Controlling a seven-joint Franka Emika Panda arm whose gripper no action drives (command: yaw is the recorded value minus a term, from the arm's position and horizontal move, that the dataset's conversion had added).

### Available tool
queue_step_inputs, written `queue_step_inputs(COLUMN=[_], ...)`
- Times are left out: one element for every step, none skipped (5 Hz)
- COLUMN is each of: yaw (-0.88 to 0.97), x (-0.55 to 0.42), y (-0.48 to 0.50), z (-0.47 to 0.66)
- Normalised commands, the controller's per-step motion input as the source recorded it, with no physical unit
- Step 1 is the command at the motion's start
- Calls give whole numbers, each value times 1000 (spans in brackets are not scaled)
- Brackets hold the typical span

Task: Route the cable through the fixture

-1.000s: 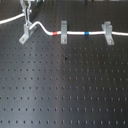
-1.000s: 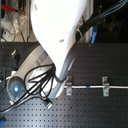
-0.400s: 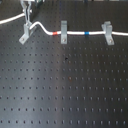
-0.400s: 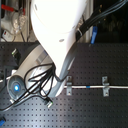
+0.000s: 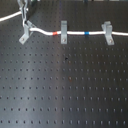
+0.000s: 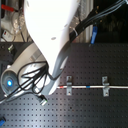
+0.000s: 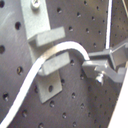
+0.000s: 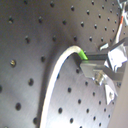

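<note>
From where I stand, the cable (image 5: 75,34) runs white across the far part of the black perforated board (image 5: 65,85), already seated in two upright brackets, one (image 5: 63,31) near the middle and one (image 5: 107,32) toward three o'clock in the first exterior view, with a red band just at nine o'clock of the middle bracket and a blue band (image 5: 86,33) between the two. The fixture (image 5: 25,31), the skewed clip with a slanted foot, sits at about ten o'clock in that view, and the cable bends right at it. In the first wrist view the cable (image 7: 45,65) lies curved between the two prongs of the fixture (image 7: 47,50), so the routing looks nearly done. To finish well, I would keep the cord low in the slot, pull it gently along the line of the clip's opening so it does not ride up over a prong, and avoid tugging hard enough to drag it out of the seated brackets. The gripper (image 7: 92,65) appears closed on the cable: in the second wrist view its fingers (image 8: 102,62) pinch the cord (image 8: 57,75) right beside a short green mark, with no gap to see between them. In the second exterior view the arm's white body (image 6: 52,30) hides the clip entirely.
</note>
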Motion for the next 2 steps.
queue_step_inputs(yaw=[117,26], x=[-139,-13], y=[235,2], z=[35,0])
